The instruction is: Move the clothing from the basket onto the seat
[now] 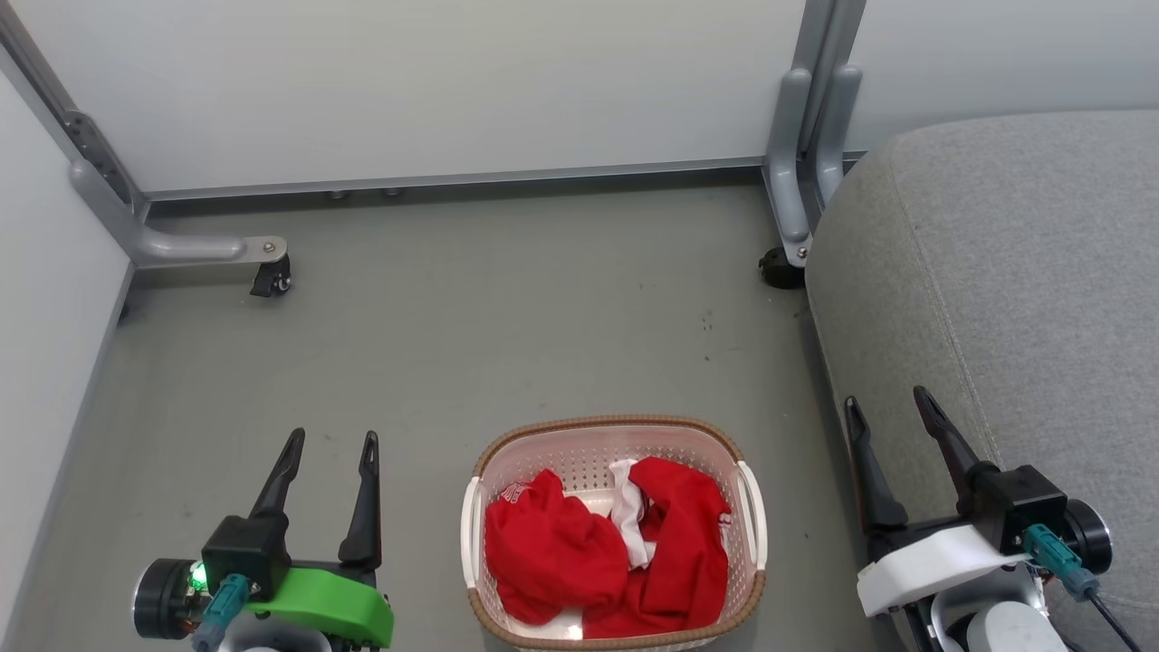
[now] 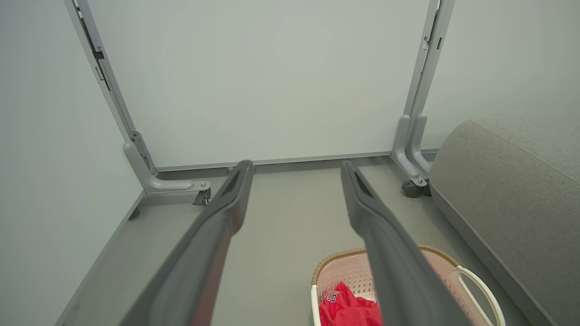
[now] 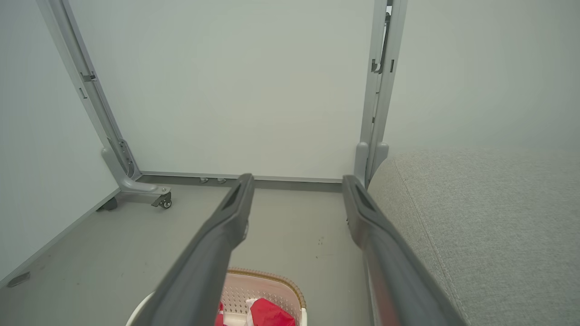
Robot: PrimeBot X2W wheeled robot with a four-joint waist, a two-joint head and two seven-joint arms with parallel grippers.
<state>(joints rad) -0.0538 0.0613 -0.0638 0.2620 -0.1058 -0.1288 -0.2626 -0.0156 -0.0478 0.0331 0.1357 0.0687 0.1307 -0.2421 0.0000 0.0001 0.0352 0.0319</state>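
Head view: basket (image 1: 616,423) sits on the floor (image 1: 471,326) at bottom centre, upright, brown rim up, a white handle on each side. Clothing (image 1: 552,552) is heaped inside it: red fabric with a white piece bunched in the middle. It fills the near half and leaves perforated wall bare at the far end.

Seat (image 1: 1023,272) takes the right side of the frame. Its rounded front edge runs down just right of the basket, and the two are apart.

Left jaws: lower left of frame, apart, nothing between them. Left fingers (image 1: 365,507) point up-frame over bare floor, left of the basket and clear of it.

Right jaws: lower right of frame, apart, nothing between them. Right fingers (image 1: 865,475) overlap the seat's front edge in the picture. Can't tell if they touch the fabric.

Left wrist view: basket and red cloth at bottom right, partly behind my right-hand finger. Seat on the right.

Right wrist view: basket rim and a bit of red at bottom centre, between the fingers. Seat fills the right.

Background: white panels (image 1: 407,81) on grey frame posts (image 1: 806,136), with casters (image 1: 272,276) at upper left and by the seat's far corner.
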